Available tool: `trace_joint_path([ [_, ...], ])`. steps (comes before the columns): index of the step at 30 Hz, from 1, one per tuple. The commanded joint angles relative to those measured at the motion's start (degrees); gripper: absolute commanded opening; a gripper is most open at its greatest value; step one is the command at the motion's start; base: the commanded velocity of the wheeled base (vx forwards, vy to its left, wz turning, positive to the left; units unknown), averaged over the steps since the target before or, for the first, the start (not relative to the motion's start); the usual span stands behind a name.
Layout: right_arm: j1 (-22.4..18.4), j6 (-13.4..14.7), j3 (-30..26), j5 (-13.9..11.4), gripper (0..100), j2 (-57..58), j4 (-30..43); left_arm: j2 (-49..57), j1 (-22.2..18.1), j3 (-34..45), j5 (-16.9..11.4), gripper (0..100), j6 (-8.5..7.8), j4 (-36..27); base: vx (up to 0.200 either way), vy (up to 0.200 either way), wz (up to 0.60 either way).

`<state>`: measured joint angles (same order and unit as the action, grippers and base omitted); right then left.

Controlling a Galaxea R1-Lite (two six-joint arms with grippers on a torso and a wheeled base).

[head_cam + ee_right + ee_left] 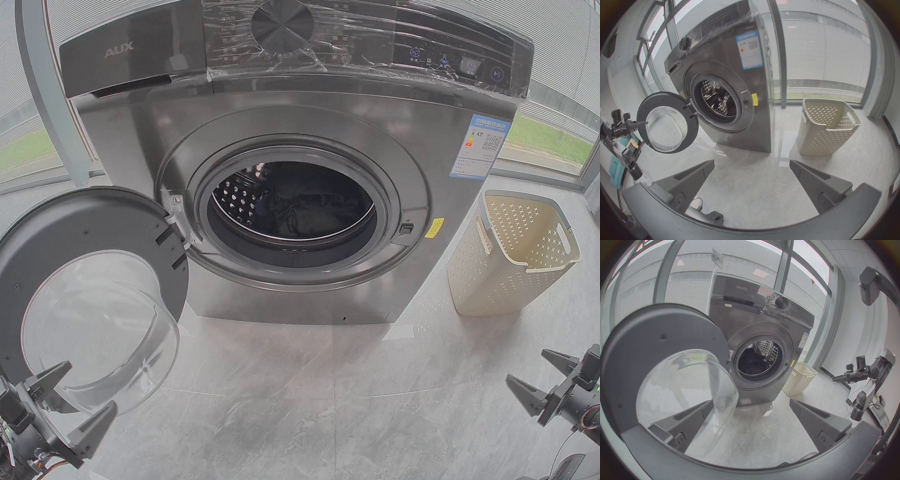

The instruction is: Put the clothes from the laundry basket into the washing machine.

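Clothes [306, 203], dark, inside washer [300, 119] drum; door [81, 231] swung wide.
Basket [519, 250] on grey tiled floor [312, 400] just right of washer; left gripper [87, 387] and right gripper [525, 365] low before washer, well apart, fingers of both spread; windows [556, 137] behind washer.
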<state>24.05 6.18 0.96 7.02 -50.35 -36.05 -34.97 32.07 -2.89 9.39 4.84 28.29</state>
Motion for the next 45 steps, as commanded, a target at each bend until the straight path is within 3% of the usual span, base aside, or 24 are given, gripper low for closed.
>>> trace_joint_path([
  [1,-9.64,-3.02,-0.79,-0.61,100,20.02,6.43,18.28,-10.54,-2.47,-4.38,100,-2.03,-10.89,-0.2,0.0,0.0],
  [4,-12.27,-5.13,-0.79,-2.54,100,23.28,6.69,20.65,-13.44,-2.47,-5.34,100,-2.55,-12.12,-0.2,0.0,0.0],
  [9,-15.7,-5.57,-0.88,-5.0,100,28.37,11.7,23.02,-16.6,-1.59,-5.43,100,-2.47,-12.47,-0.2,0.0,0.0],
  [11,-17.02,-5.48,-0.88,-6.14,100,34.26,18.47,26.54,-19.07,1.04,-5.26,100,-2.47,-14.41,0.0,0.0,0.0],
  [13,-17.28,-5.3,-0.96,-6.23,100,39.71,24.89,29.7,-20.74,2.71,-5.26,100,-2.47,-16.6,0.0,0.0,0.0],
  [16,-17.46,-4.77,-0.96,-5.7,100,45.43,33.15,29.79,-20.82,2.89,-2.88,100,-1.68,-20.47,-0.067,0.0,0.0],
  [19,-17.46,-4.25,-0.96,-3.68,100,44.81,34.82,29.79,-21.35,2.89,-1.74,100,-1.85,-21.35,-0.2,0.0,0.0],
  [21,-17.9,-3.72,-0.96,-3.07,100,44.55,34.91,29.79,-24.95,2.89,-1.74,100,-2.12,-21.53,-0.2,0.0,0.0],
  [24,-22.29,-4.86,-0.96,-3.24,100,45.78,35.17,30.58,-29.26,2.89,-2.0,100,-2.73,-22.58,0.0,0.0,0.0],
  [25,-25.9,-5.13,-0.96,-4.3,100,47.97,35.96,33.92,-32.25,2.89,-4.03,100,-2.99,-25.13,0.0,0.0,0.0],
  [27,-24.49,-5.48,-0.96,-5.09,100,49.38,36.22,34.97,-32.16,2.89,-6.84,100,-3.78,-26.01,0.0,0.0,0.0],
  [28,-24.05,-5.48,-0.96,-5.35,100,50.0,36.05,34.97,-31.99,2.89,-7.28,100,-3.35,-25.83,0.0,0.0,0.0],
  [31,-23.96,-5.83,-0.96,-6.14,100,50.26,36.05,34.97,-31.99,2.89,-7.01,100,-2.29,-26.62,0.0,0.0,0.0],
  [38,-23.88,-5.74,-0.96,-5.53,100,50.35,35.96,34.97,-31.99,2.89,-7.54,100,-3.26,-28.03,0.0,0.0,0.0],
  [45,-23.88,-6.18,-0.96,-6.49,100,50.26,36.05,34.97,-31.99,2.89,-7.63,100,-3.08,-27.94,0.0,0.086,0.0],
])
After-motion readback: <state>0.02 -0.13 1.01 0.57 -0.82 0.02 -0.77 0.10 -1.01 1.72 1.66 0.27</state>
